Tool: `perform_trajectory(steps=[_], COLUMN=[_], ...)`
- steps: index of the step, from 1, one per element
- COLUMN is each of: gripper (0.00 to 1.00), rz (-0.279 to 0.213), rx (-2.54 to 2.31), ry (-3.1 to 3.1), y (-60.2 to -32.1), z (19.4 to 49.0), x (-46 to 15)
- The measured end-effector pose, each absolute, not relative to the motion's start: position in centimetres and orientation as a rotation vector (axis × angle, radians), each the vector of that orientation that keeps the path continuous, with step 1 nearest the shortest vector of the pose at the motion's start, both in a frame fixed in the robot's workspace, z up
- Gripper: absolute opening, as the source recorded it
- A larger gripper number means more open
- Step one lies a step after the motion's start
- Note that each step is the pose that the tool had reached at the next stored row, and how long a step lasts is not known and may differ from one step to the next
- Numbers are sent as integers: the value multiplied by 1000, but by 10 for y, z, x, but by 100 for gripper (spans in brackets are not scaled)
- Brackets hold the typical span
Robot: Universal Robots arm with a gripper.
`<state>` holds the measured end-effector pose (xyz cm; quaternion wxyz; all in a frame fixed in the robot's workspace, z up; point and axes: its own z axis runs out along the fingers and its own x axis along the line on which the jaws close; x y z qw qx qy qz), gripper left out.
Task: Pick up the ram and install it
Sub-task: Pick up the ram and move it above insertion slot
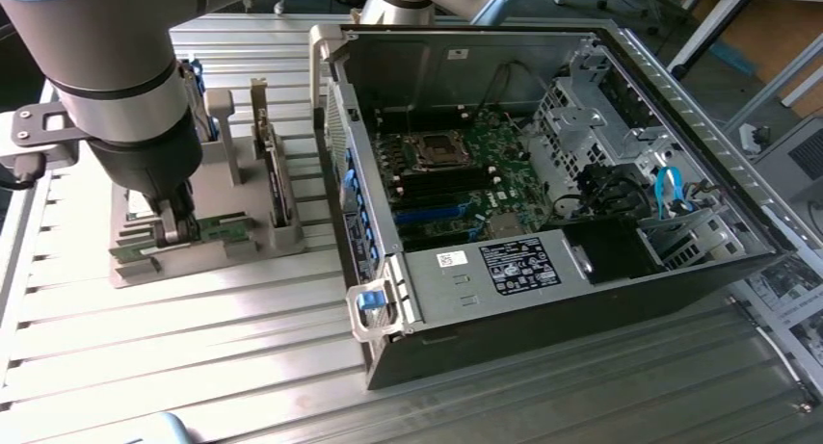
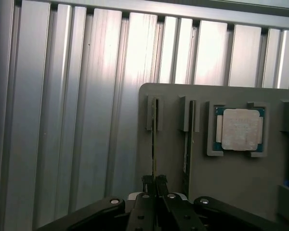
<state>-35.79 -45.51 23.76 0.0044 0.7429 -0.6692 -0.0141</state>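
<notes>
Jaws clamped narrowly on upright ram [image 2: 154,139] in grey holder [image 2: 231,192], CPU chip [image 2: 240,129] nearby, case label [image 1: 518,267] unreadable

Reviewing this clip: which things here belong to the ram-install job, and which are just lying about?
Job: the ram, gripped edge-on by the shut gripper; the grey holder it stands in; the open computer case; its motherboard.
Lying about: CPU chip; second stick in the next slot; blue cable.
</notes>
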Motion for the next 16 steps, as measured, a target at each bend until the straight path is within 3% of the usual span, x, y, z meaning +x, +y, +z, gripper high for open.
perform_trajectory(steps=[16], gripper=[12], rz=[-35], rx=[2323], ry=[-2093], y=[-454], z=[247], x=[-358])
